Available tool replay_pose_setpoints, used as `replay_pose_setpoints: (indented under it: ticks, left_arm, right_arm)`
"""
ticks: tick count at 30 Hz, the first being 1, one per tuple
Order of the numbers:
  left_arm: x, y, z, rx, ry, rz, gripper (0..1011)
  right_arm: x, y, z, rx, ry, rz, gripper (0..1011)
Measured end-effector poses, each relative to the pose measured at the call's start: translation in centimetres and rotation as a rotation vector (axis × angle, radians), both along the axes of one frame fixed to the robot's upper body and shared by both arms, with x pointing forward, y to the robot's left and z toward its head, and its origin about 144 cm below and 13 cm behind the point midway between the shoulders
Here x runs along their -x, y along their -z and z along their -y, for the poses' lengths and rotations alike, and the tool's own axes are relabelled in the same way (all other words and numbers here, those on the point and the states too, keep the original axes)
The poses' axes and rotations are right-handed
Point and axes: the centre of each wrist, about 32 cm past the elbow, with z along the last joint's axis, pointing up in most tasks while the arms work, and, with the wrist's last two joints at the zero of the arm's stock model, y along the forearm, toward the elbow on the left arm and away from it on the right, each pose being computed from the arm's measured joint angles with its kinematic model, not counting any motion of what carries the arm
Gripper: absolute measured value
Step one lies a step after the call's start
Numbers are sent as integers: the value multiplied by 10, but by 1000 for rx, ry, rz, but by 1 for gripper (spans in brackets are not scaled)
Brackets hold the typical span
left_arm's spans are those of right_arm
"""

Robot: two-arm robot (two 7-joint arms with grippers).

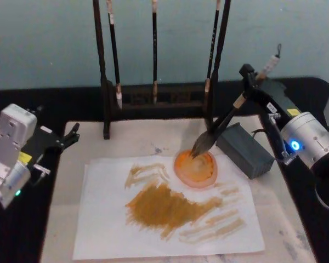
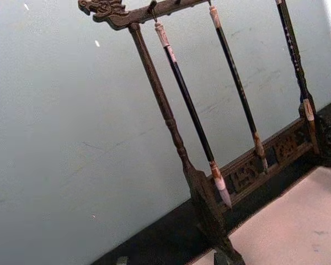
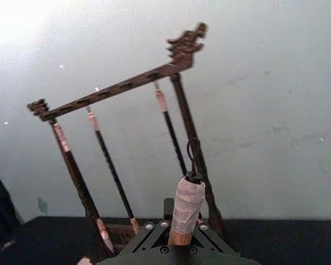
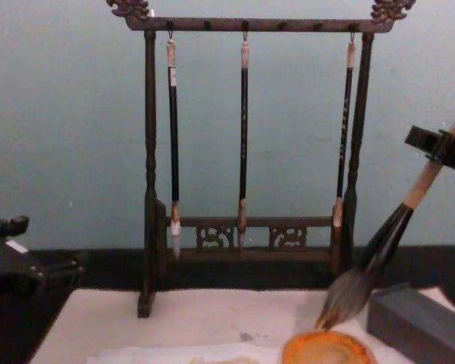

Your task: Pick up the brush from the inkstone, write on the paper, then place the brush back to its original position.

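Note:
My right gripper [image 1: 245, 94] is shut on the tan handle of the brush [image 1: 222, 123], which slants down to the left. Its grey-brown tuft [image 4: 347, 297] points into a round orange dish [image 1: 196, 168] and its tip sits at the dish's far rim. The dark grey block beside the dish is the inkstone [image 1: 245, 149]. The paper [image 1: 107, 219] lies in front, covered with ochre strokes [image 1: 167, 205]. In the right wrist view the brush's whitish end [image 3: 187, 205] with its cord loop rises from between the jaws. My left gripper [image 1: 70, 135] is parked at the left, open and holding nothing.
A dark wooden rack [image 4: 250, 24] with three thin black-handled brushes [image 4: 243, 136] stands at the back of the pale mat [image 1: 131, 137]. The orange dish overlaps the paper's far edge, right of centre. The table is black around the mat [image 1: 296, 241].

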Motion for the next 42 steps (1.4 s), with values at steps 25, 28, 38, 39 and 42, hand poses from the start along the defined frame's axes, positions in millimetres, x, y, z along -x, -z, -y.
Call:
replay_pose_setpoints:
  ticks: [25, 28, 38, 39, 42]
  left_arm:
    - [0, 0, 0, 0, 0, 0, 1010]
    - [0, 0, 0, 0, 0, 0, 1010]
    - [0, 0, 0, 0, 0, 0, 1009]
    - [0, 0, 0, 0, 0, 0, 1010]
    - [0, 0, 0, 0, 0, 0, 1010]
  right_arm:
    - [-7, -5, -19, 349, -124, 277, 2]
    - [-10, -6, -23, 366, -144, 306, 2]
    - [-14, -7, -39, 374, -219, 378, 2]
    - [-14, -7, -42, 375, -234, 384, 2]
    - [-14, -6, -48, 374, -265, 390, 2]
